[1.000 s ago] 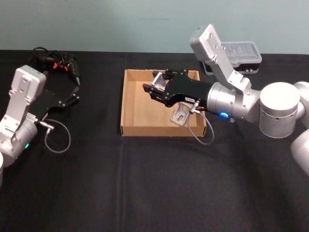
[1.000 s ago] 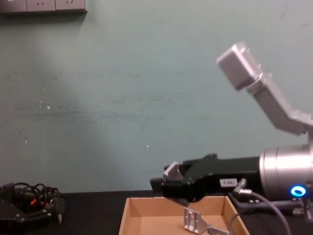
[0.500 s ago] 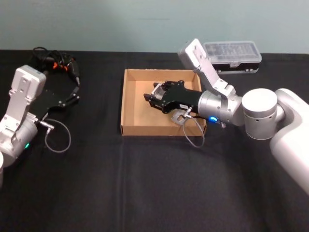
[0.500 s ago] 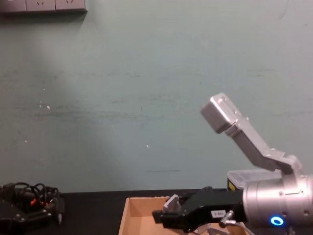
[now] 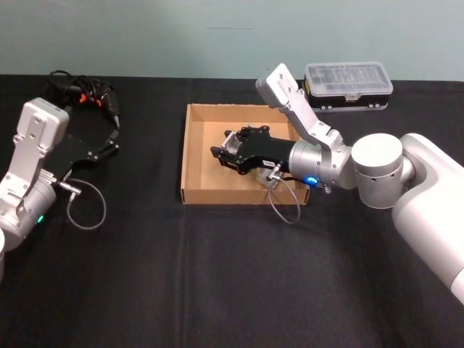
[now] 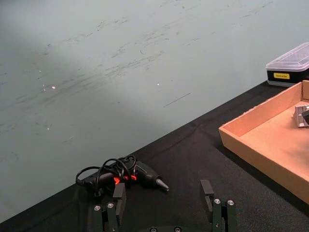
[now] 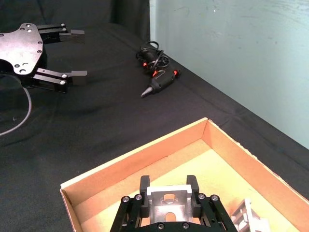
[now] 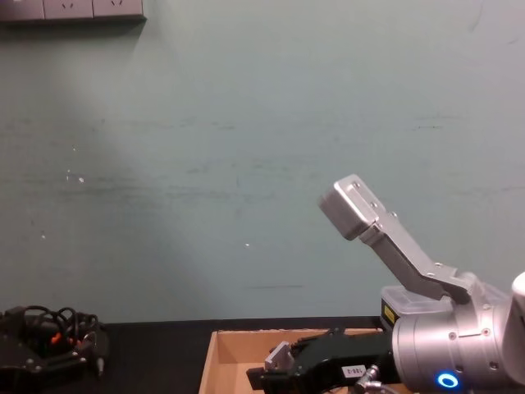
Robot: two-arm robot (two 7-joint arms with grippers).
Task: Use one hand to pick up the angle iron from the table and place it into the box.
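The right gripper (image 5: 226, 152) reaches low into the box (image 5: 194, 156), its fingers clamped on one angle iron (image 7: 167, 202), slotted face toward the wrist camera. A second angle iron (image 7: 247, 216) lies on the box floor just beside it. The left gripper (image 5: 109, 130) rests spread apart on the table (image 5: 145, 275). One organiser case (image 5: 348, 85) carries a yellow label, unreadable.

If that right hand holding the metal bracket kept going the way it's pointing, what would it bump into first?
Probably the box's left wall. The right hand, shut on a metal bracket, points leftward low inside the box. It may touch the box floor first; its height is unclear.
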